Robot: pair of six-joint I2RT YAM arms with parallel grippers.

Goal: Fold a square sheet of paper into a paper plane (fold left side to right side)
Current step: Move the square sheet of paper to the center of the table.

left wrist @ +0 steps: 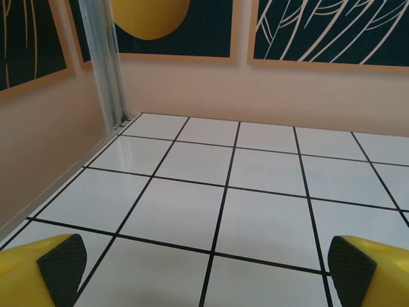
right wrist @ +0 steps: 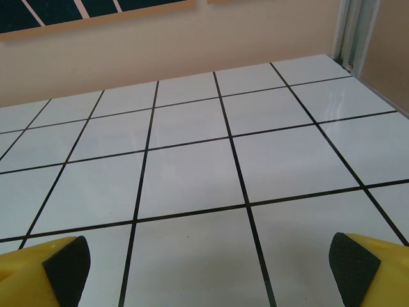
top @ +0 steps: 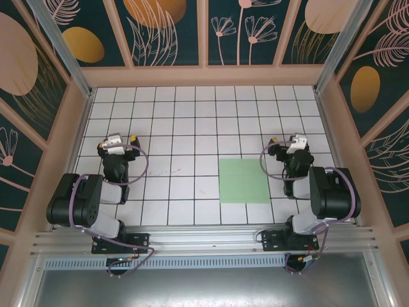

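On the tiles [top: 172, 128], plain green sheet [top: 244, 181]

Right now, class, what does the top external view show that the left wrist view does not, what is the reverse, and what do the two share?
Top external view: the flat pale mint-green square sheet of paper, unfolded, lying near the open right tool.
Left wrist view: a close look at the left tool, open, with black pads on its yellow fingers.
Both: that left tool, the white grid-tiled table and the dark floral wall panels.
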